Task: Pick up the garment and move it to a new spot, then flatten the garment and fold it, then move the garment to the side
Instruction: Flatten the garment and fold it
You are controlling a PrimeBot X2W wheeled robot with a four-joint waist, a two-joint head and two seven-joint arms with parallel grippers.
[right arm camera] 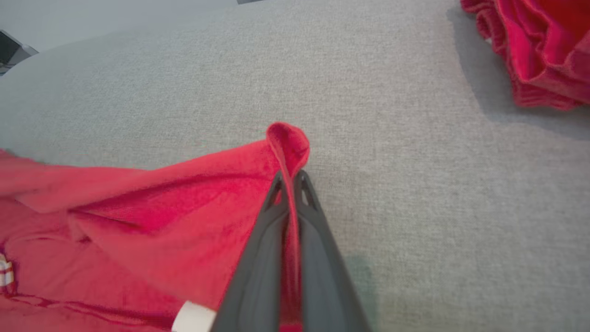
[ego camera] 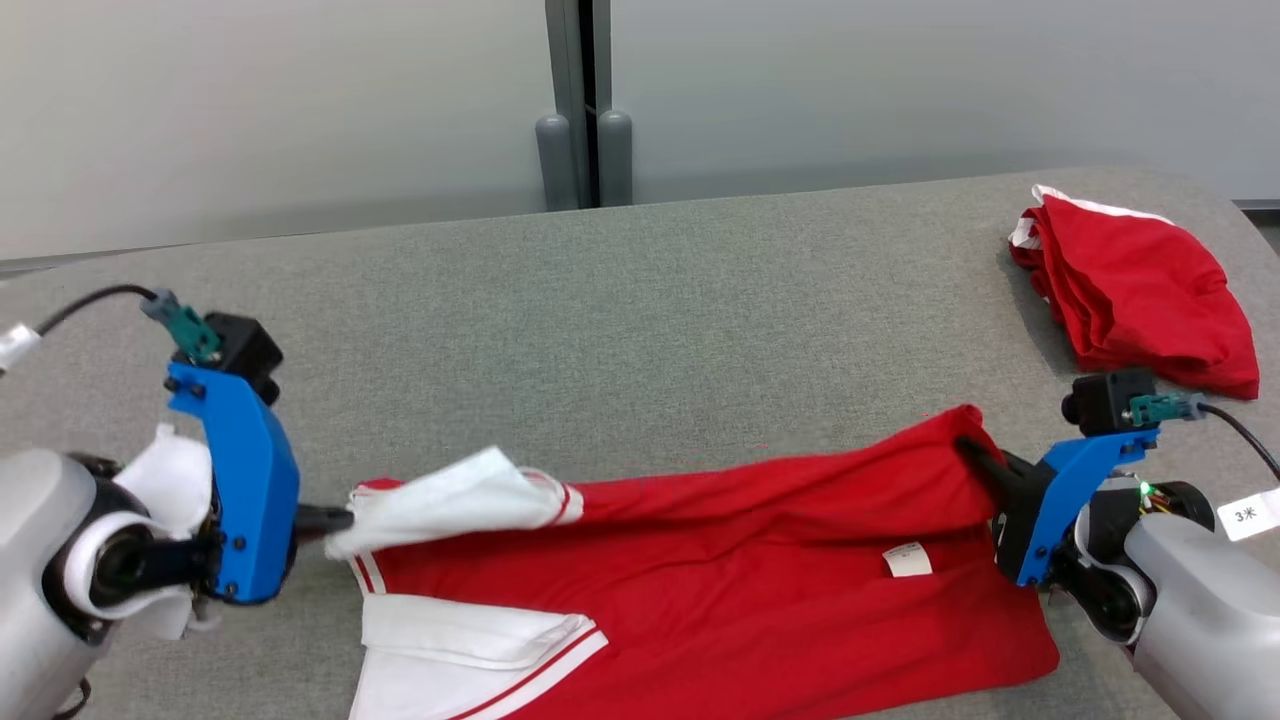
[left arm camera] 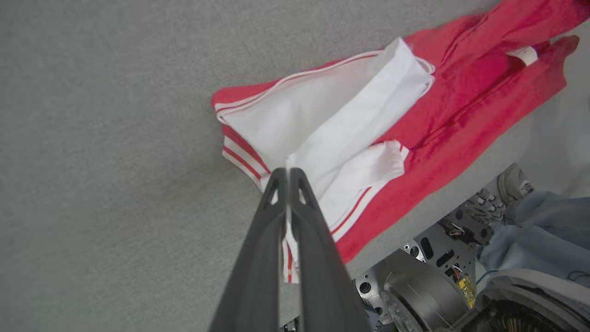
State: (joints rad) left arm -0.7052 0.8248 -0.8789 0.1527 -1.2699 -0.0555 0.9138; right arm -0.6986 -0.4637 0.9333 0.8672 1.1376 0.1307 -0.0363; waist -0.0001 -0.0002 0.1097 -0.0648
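Broadly, a grey woven-fabric tabletop (ego camera: 650, 300) with rounded corners spreads across the head view. Behind it stand pale frosted wall panels (ego camera: 250, 100) split by a dark vertical post (ego camera: 578, 100) with two grey rounded feet.

The red short-sleeved garment with white, red-striped sleeves (ego camera: 720, 570) lies along the near edge of the table, stretched between the two arms. A small white label (ego camera: 907, 560) shows on its cloth near the right end.

The left gripper (ego camera: 335, 520) has its two dark fingers pressed together on the white sleeve (ego camera: 450, 500), which is lifted off the surface. The left wrist view confirms this, with white cloth pinched at the closed tips (left arm camera: 286, 173).

The right gripper (ego camera: 975, 455) is likewise clamped on the garment's red corner, raised into a peak. In the right wrist view a fold of red fabric (right arm camera: 161, 221) runs up between the closed fingers (right arm camera: 288, 177).

At the table's far right corner, well apart, sits a second red garment, loosely folded, with a white edge (ego camera: 1140, 290).

Below the table edge, the left wrist view shows what looks like the robot's grey metal base (left arm camera: 415, 286). Beside it is a person's leg in blue jeans (left arm camera: 544, 221) and a grey sneaker (left arm camera: 514, 184).
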